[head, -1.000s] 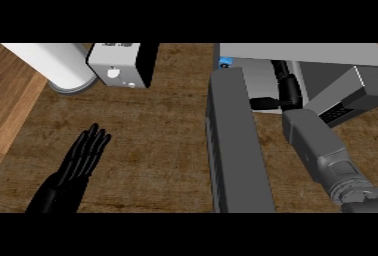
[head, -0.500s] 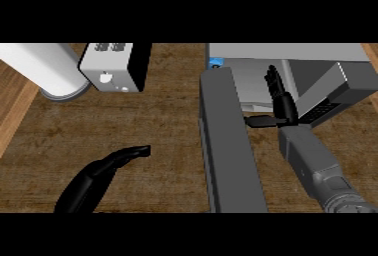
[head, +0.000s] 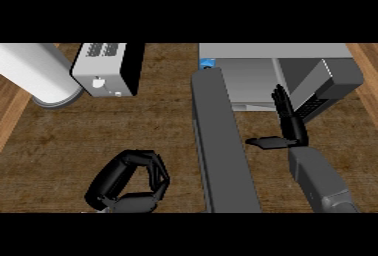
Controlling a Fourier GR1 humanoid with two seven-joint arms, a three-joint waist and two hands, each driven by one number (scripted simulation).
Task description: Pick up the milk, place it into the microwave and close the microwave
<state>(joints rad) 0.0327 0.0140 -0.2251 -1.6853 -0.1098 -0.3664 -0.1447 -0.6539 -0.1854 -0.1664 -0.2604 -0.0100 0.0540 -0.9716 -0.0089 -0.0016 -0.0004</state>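
Note:
The microwave (head: 255,82) stands at the back right with its pale cavity showing. Its dark door (head: 221,145) hangs open and runs toward me down the middle of the view. The grey boxy part at the cavity's right is the microwave's control panel. My right hand (head: 289,125) is just left of the control panel's near corner, fingers straight and pointing away, thumb spread to the left. I cannot tell whether it touches the panel. My left hand (head: 129,182) is low on the counter, left of the door, with its fingers curled and holding nothing.
A white and black toaster (head: 107,67) stands at the back left. A white cylinder (head: 37,75) lies beside it at the far left. A small blue thing (head: 207,63) sits at the door's far end. The wooden counter (head: 148,130) spreads between toaster and left hand.
My left hand has gone from flat and straight to curled into a fist near the lower edge. My right hand has stayed open but has drawn back out of the cavity toward me.

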